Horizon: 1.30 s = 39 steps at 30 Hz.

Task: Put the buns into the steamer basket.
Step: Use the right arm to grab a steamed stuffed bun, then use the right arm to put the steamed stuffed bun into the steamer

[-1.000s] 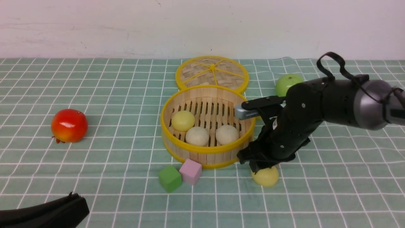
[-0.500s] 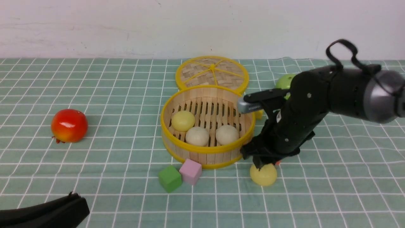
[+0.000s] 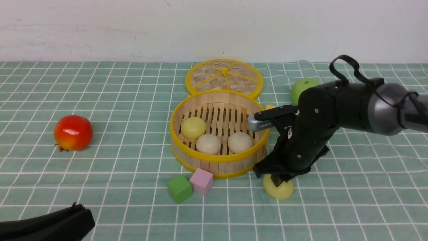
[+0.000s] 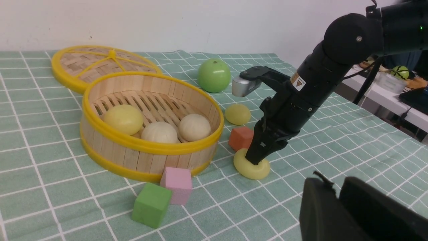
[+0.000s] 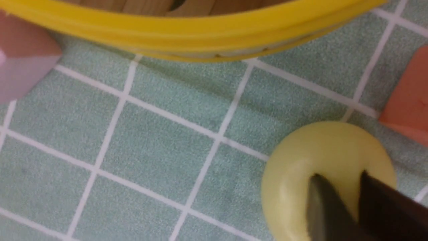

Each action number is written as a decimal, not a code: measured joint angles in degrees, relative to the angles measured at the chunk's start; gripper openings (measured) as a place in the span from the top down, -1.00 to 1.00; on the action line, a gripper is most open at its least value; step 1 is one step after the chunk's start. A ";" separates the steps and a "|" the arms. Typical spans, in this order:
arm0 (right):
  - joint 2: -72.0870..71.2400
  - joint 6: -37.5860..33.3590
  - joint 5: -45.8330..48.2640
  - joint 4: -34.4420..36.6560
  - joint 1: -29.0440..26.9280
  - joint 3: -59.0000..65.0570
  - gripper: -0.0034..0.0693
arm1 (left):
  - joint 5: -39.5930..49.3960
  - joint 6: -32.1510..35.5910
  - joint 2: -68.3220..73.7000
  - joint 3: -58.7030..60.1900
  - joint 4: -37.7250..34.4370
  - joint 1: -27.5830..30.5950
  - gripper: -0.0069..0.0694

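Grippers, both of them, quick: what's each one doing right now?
Left gripper: slightly open, nothing seen between its tips.
Right gripper: narrow gap, fingertips at a yellow bun; can't tell whether it's gripped.

Front camera looks forward between the arms; right wrist's (practically nose-down) closer.

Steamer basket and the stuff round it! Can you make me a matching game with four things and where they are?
Things:
1. red fruit
2. green cube
3. woven lid
4. two off-white buns

Places:
A. behind the basket, on its far side
B. on the slatted floor, inside the basket
C. alone, over on the robot's left
D. right next to the pink cube

Pairs: 1-C, 2-D, 3-A, 4-B
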 joint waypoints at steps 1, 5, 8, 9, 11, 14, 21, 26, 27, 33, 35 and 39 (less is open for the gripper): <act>-0.32 -0.43 0.11 0.00 0.00 0.00 0.81 | 0.00 0.00 0.00 0.00 0.00 0.00 0.59; -4.05 -1.65 4.68 0.42 0.00 -1.96 0.90 | 0.00 0.00 0.00 0.00 0.00 0.00 0.58; -6.73 -3.06 5.74 1.86 0.00 -6.56 0.90 | 0.00 0.00 0.00 0.00 0.00 0.00 0.58; -7.11 -3.99 4.90 2.44 0.00 -8.49 0.90 | 0.00 0.00 0.00 0.00 0.00 0.00 0.57; -7.05 -5.36 2.49 3.04 0.00 -11.29 0.90 | 0.00 0.00 0.00 0.00 0.00 0.00 0.56; -3.69 -6.21 -3.74 3.30 0.00 -16.56 0.90 | 0.00 0.00 0.00 0.00 0.00 0.00 0.55; 8.96 -6.63 -8.50 3.20 0.00 -25.26 0.89 | 0.00 0.00 0.00 0.00 0.00 0.00 0.53; 15.45 -6.67 -11.02 -0.89 0.00 -28.97 0.80 | 0.00 0.00 0.00 0.00 0.00 0.00 0.53; 16.02 -6.67 -11.14 -1.33 0.00 -29.03 0.78 | 0.00 0.00 0.00 0.00 0.00 0.00 0.52; 17.39 -6.67 -12.22 -2.29 0.00 -29.63 0.15 | 0.00 0.00 0.00 0.00 0.00 0.00 0.52; 16.67 -6.67 -10.80 -1.67 0.00 -29.90 -0.11 | 0.00 0.00 0.00 0.00 0.00 0.00 0.52; 11.51 -4.96 -4.31 -1.89 -0.14 -30.07 -0.41 | 0.00 0.00 0.00 0.00 0.00 0.00 0.50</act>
